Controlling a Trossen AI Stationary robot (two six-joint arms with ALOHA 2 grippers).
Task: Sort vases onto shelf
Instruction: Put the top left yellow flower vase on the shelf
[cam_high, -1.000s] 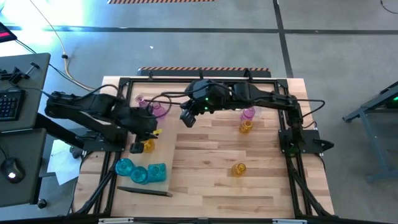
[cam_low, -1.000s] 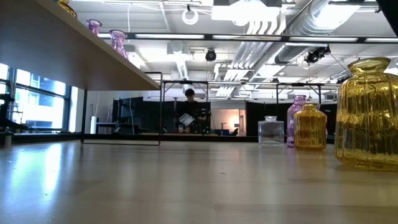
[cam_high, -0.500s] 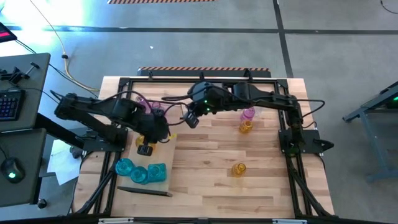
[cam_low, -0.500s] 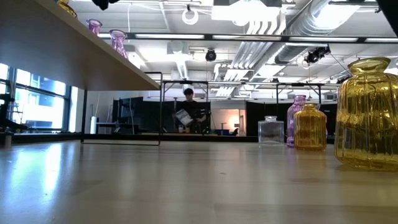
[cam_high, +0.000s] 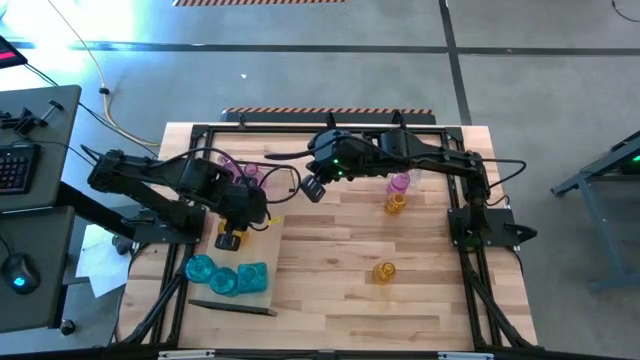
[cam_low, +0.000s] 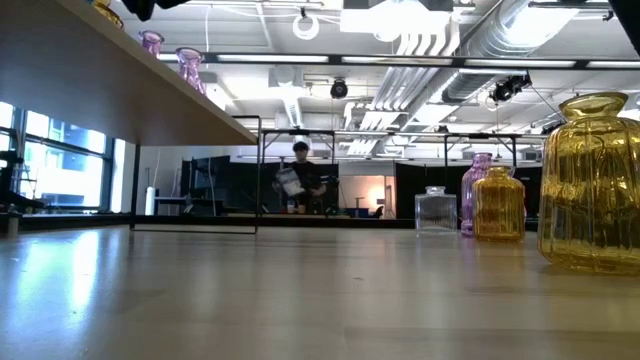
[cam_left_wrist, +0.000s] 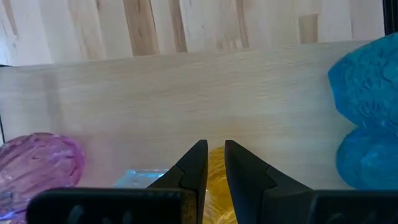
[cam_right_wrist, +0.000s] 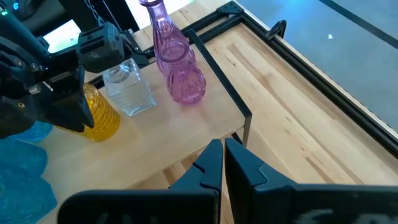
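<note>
The shelf (cam_right_wrist: 174, 134) is a raised light-wood board with dark rails at the table's left. On it stand two pink vases (cam_right_wrist: 186, 84), a clear bottle (cam_right_wrist: 127, 90), several teal vases (cam_high: 222, 278) and a yellow vase (cam_right_wrist: 102, 121). My left gripper (cam_high: 232, 240) is shut on that yellow vase. My right gripper (cam_high: 312, 188) hovers shut and holds nothing, above the table just right of the shelf. More vases stand on the table: two yellow (cam_high: 395, 203) (cam_high: 384, 271) and one pink (cam_high: 399, 183). My left gripper pinches the yellow vase's upper part (cam_left_wrist: 215, 180) between its two fingers, coming steeply from above. The vase stands upright next to the clear bottle, and its base (cam_right_wrist: 104, 134) appears to sit on the shelf board.
The low view shows the shelf's underside (cam_low: 100, 75) at upper left and a clear bottle (cam_low: 436, 210) beside the pink and yellow vases at the right. A dark bar (cam_high: 232, 307) lies near the table's near left corner. A person stands in the room beyond.
My left gripper has gone a little toward the table's right and down over the shelf, tipping to point more steeply downward, with the yellow vase still in its fingers. My right gripper has tilted a little while moving slightly toward the table's right.
</note>
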